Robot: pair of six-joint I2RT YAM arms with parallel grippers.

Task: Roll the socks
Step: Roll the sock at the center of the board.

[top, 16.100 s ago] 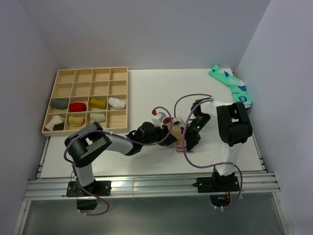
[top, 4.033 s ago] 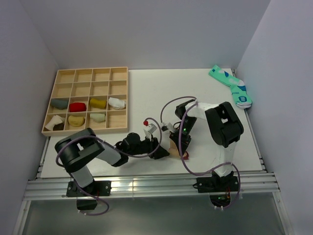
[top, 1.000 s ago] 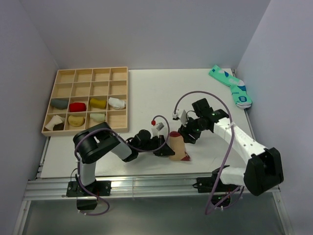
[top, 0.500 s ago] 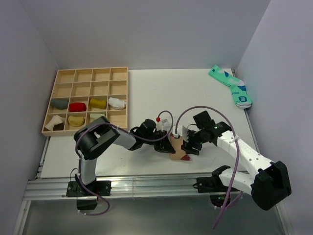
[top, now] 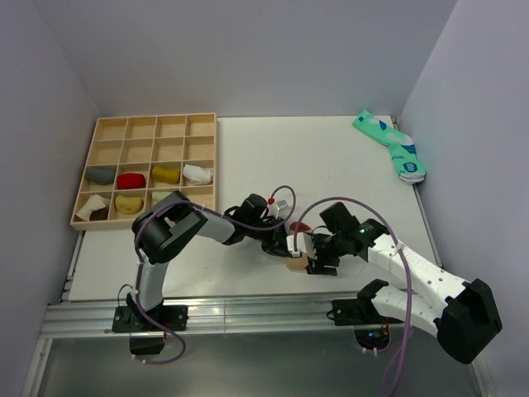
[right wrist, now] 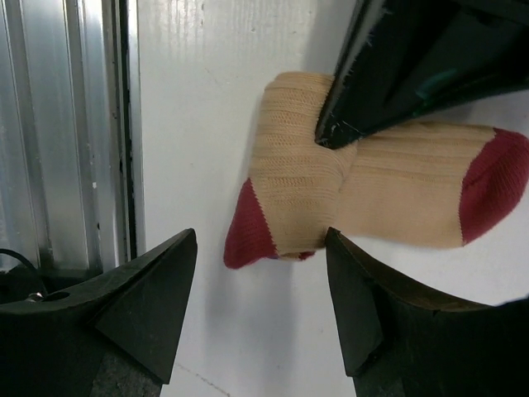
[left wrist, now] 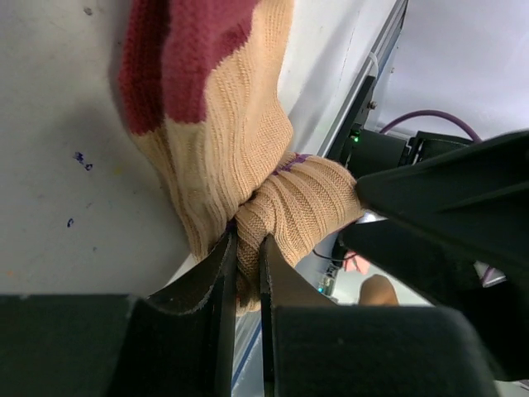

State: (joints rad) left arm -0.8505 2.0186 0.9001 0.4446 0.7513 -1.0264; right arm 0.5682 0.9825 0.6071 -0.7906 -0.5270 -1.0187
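A tan sock with maroon toe and heel (right wrist: pixel 331 194) lies folded on the white table (top: pixel 248 157) near its front edge. In the top view only a tan bit of the sock (top: pixel 293 265) and a maroon tip show between the two grippers. My left gripper (left wrist: pixel 248 244) is shut on a bunched tan fold of the sock (left wrist: pixel 248 157); from above the left gripper (top: pixel 279 246) sits just left of it. My right gripper (right wrist: pixel 260 240) stands open, its fingers either side of the maroon heel and apart from it. In the top view the right gripper (top: pixel 314 258) is at the sock's right.
A wooden compartment tray (top: pixel 149 124) with several rolled socks stands at the back left. A teal patterned pair (top: pixel 393 147) lies at the back right corner. The aluminium rail (right wrist: pixel 66 132) along the table's front edge runs close beside the sock.
My right gripper has risen a little and opened wider. My left gripper has closed on a fold while the sock shifted slightly toward the front edge.
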